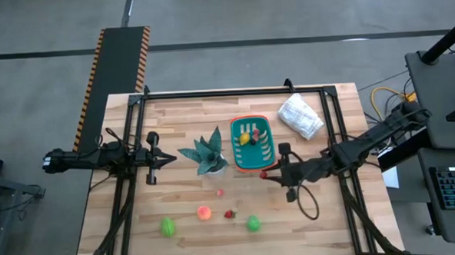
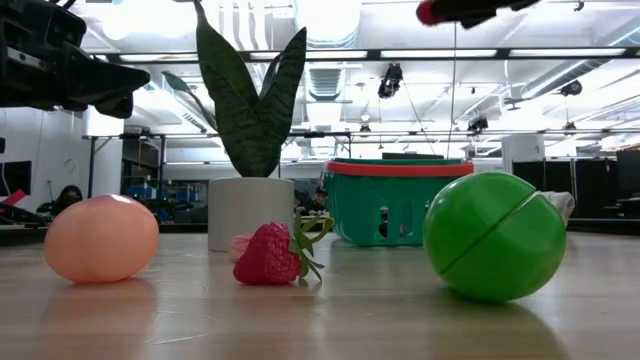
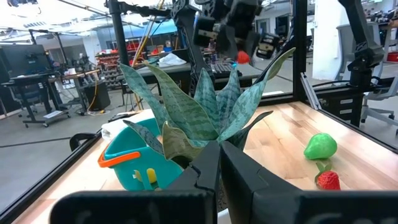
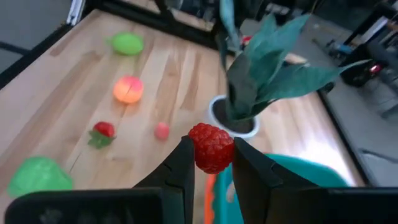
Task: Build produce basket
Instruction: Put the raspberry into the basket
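The teal basket with an orange rim stands on the table right of centre, with yellow produce inside. My right gripper hovers beside the basket's near rim, shut on a red raspberry, also seen as a red speck in the high view. Loose produce lies near the front edge: a green piece, a peach, a strawberry, another green piece and a small pink piece. My left gripper waits shut at the left. My right gripper pinches the raspberry's two sides between its two fingertips. The fingers come from the table's right side, slanting somewhat downward. The raspberry is lifted clear of the table, above the basket's near rim, and sticks out beyond the fingertips.
A potted plant with spiky teal leaves stands just left of the basket, between the two grippers. A white bag lies at the far right. A black frame borders the table.
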